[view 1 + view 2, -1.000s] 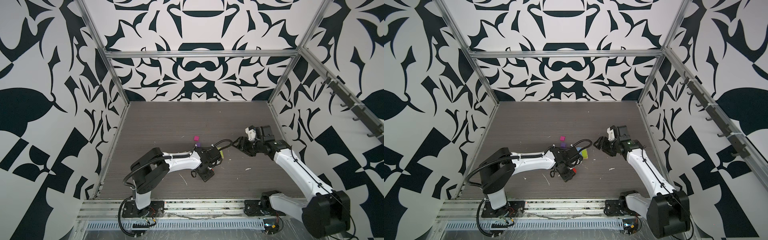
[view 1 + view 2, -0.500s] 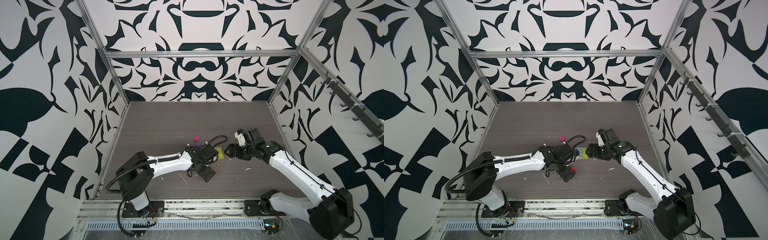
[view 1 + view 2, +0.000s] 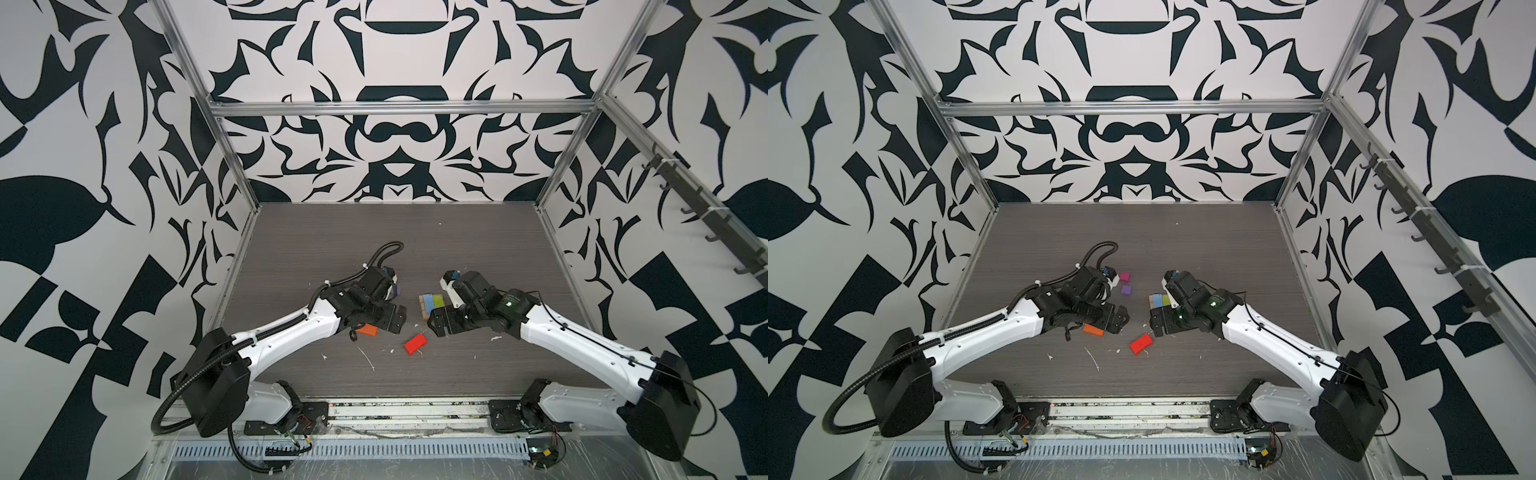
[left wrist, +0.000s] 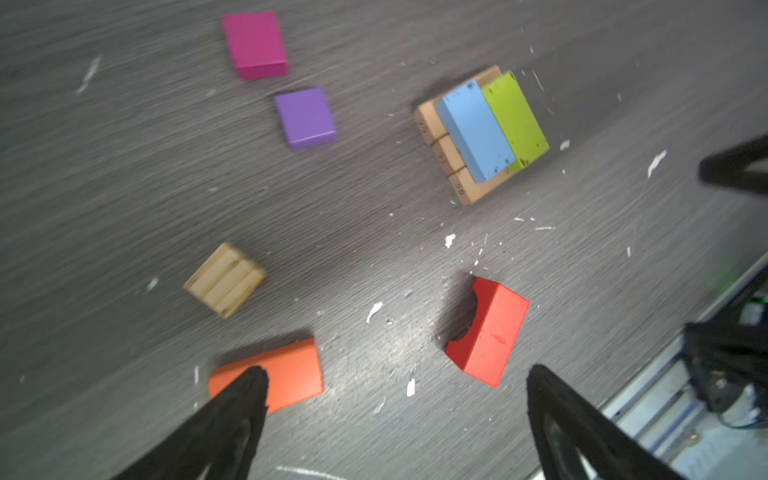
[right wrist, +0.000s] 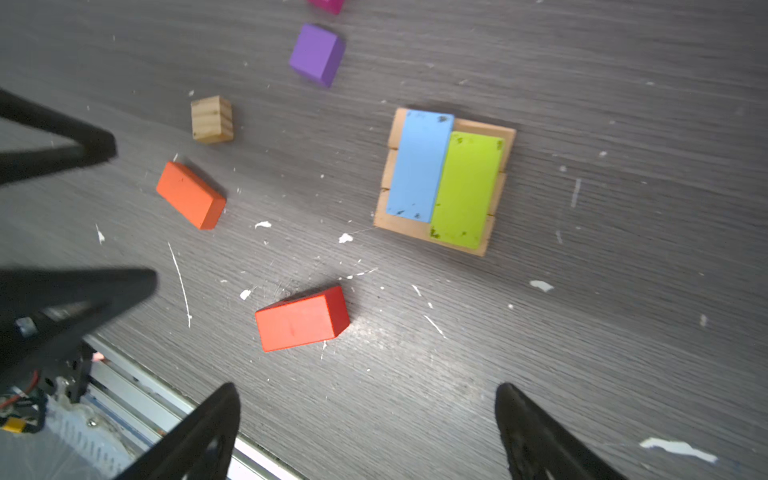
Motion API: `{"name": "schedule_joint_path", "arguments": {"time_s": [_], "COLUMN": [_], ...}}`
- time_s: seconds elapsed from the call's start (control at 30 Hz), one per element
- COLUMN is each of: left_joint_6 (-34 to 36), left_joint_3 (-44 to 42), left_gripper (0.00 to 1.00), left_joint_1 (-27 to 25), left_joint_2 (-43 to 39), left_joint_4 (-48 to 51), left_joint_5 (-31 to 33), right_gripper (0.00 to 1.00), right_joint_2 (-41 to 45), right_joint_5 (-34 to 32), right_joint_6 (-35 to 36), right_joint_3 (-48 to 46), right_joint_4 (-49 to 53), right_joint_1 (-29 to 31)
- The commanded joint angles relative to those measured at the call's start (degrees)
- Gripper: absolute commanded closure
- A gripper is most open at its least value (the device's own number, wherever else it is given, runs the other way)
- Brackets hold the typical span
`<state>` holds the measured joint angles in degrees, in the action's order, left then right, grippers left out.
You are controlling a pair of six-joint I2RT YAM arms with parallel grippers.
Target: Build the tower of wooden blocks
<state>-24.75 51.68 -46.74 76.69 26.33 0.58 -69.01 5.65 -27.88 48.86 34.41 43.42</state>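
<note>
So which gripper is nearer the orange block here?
Left. The left gripper hangs beside the orange block, one of its jaws overlapping it in the left wrist view. The right gripper is farther off, beyond the red arch, next to the blue-and-lime stack.

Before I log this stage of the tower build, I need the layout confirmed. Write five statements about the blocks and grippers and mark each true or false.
1. The blue block and the lime block lie side by side on the tan planks. True.
2. The red arch sits on top of the blue block. False: it lies on the table, apart from the stack.
3. The left gripper is shut on the orange block. False: it is open and empty; the orange block lies on the table.
4. The right gripper is open and holds nothing. True.
5. The purple block is stacked on the magenta block. False: both lie on the table, apart.
</note>
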Motion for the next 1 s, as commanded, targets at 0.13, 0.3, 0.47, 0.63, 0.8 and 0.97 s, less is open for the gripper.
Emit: {"name": "schedule_joint_path", "arguments": {"time_s": [0.13,0.3,0.47,0.63,0.8,0.97], "left_joint_6": [-7.3,-9.2,-10.1,-11.3,-11.9,-11.7], "left_joint_3": [-5.3,-7.1,-8.8,-9.5,-10.1,-10.1], "left_gripper": [0.03,0.03,0.03,0.04,0.05,0.04], "left_joint_1": [10.3,13.6,17.0,17.4,17.4,17.4], "left_joint_2": [-3.2,-6.7,-7.6,-7.7,-6.8,-6.3], "left_joint_4": [0.9,2.1,2.3,2.1,0.8,0.3], "left_joint_5": [-6.3,-6.5,-8.9,-9.5,-10.3,-10.0], "right_gripper": [0.04,0.04,0.05,0.07,0.1,0.13], "right_joint_2": [-6.4,-11.4,-15.8,-19.0,-21.8,-24.2], "right_joint_5": [-6.6,-8.5,-9.6,-10.3,-10.5,-11.8], "right_joint_6": [3.0,4.6,5.3,4.9,4.1,3.0], "right_joint_3": [4.2,5.3,7.1,8.0,8.7,9.6], "right_joint_4": [-1.9,-3.1,-3.2,-3.6,-3.8,-3.9], "right_joint_1": [8.4,12.7,15.3,16.1,17.0,18.0]}}
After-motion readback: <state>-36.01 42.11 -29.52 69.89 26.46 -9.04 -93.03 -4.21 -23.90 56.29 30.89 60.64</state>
